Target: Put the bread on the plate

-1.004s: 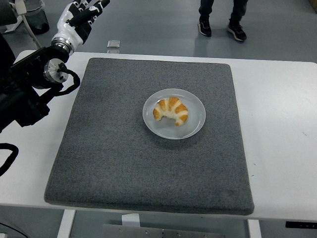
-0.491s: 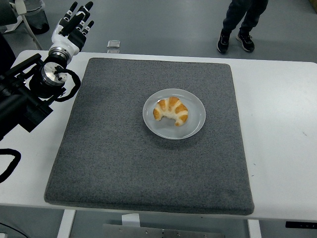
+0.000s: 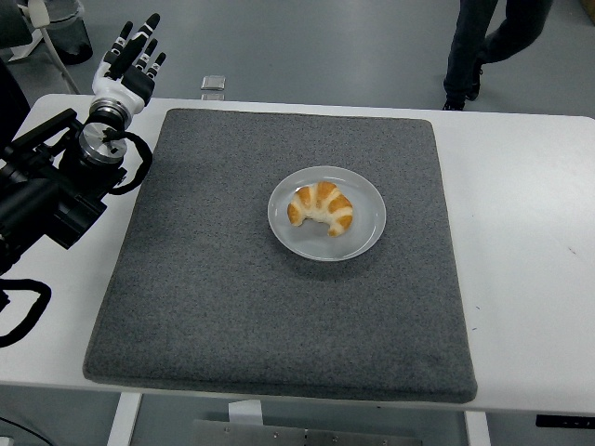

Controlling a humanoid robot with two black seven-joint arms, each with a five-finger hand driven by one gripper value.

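A golden croissant (image 3: 322, 209) lies on the round grey plate (image 3: 365, 238), slightly left of the plate's middle. The plate stands near the centre of a dark grey mat (image 3: 232, 297). My left hand (image 3: 132, 54) is at the table's far left corner, beyond the mat's back left corner and far from the plate. Its fingers are spread and straight, holding nothing. The left arm runs in along the left edge. No right arm shows.
The mat covers most of the white table (image 3: 530, 232). A person's legs (image 3: 483, 46) stand on the floor beyond the table's far right. A small grey object (image 3: 213, 83) lies on the floor behind the far edge.
My left hand has drawn back to the left and a little down, away from the mat. The person behind the table has walked to the right.
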